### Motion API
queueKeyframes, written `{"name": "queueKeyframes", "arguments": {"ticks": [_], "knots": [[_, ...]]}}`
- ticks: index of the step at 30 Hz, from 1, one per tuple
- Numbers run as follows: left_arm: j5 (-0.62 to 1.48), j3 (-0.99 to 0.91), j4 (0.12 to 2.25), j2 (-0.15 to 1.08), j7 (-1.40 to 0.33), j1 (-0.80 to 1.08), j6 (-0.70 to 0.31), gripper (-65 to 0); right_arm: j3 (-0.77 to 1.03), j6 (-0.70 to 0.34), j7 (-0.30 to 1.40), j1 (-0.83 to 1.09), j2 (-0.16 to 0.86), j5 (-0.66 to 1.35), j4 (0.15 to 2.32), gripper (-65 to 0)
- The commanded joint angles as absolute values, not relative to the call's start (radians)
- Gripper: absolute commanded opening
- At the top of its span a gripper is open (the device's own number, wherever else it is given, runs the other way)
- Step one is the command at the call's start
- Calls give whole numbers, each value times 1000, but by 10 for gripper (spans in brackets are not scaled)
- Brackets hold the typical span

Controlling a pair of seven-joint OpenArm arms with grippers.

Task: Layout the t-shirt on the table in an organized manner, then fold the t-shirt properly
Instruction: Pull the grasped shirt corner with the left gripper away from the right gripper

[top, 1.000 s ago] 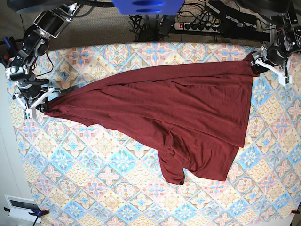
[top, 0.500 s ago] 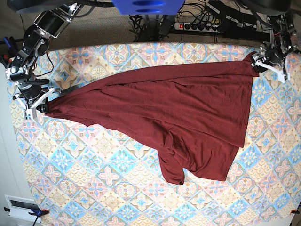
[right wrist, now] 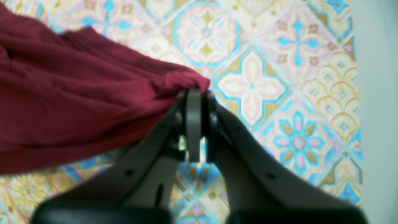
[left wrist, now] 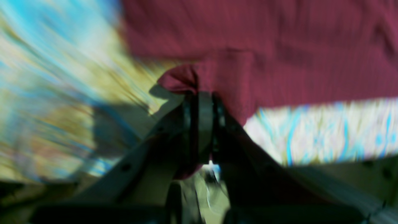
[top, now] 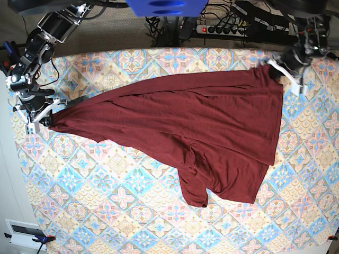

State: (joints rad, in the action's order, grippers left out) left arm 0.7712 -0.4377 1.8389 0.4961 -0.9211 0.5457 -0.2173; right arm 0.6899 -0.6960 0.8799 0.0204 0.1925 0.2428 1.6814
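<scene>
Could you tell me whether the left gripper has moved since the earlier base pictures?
Yes. In the base view the left gripper has shifted left along the table's far edge, dragging the t-shirt corner with it.

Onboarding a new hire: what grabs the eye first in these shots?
A plain dark maroon knit t-shirt sprawls diagonally, rumpled, across the pastel tile-pattern table. Each arm's pincer is shut on a shirt corner: the right pincer at the base view's left edge, the left pincer at its top right. The left wrist view is motion-blurred.
</scene>
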Motion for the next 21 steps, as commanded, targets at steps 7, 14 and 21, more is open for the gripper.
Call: {"name": "queueKeyframes", "arguments": {"ticks": [7, 14, 21], "knots": [[1010, -638, 1971, 506, -917, 559, -225, -650, 693, -697, 852, 7, 209, 260, 1692, -650], [1296, -822, 1995, 509, -986, 437, -225, -650, 693, -697, 852, 7, 208, 260, 1690, -650], [1484, -1033, 1995, 515, -1182, 275, -274, -650, 693, -694, 852, 7, 208, 259, 1690, -650]]}}
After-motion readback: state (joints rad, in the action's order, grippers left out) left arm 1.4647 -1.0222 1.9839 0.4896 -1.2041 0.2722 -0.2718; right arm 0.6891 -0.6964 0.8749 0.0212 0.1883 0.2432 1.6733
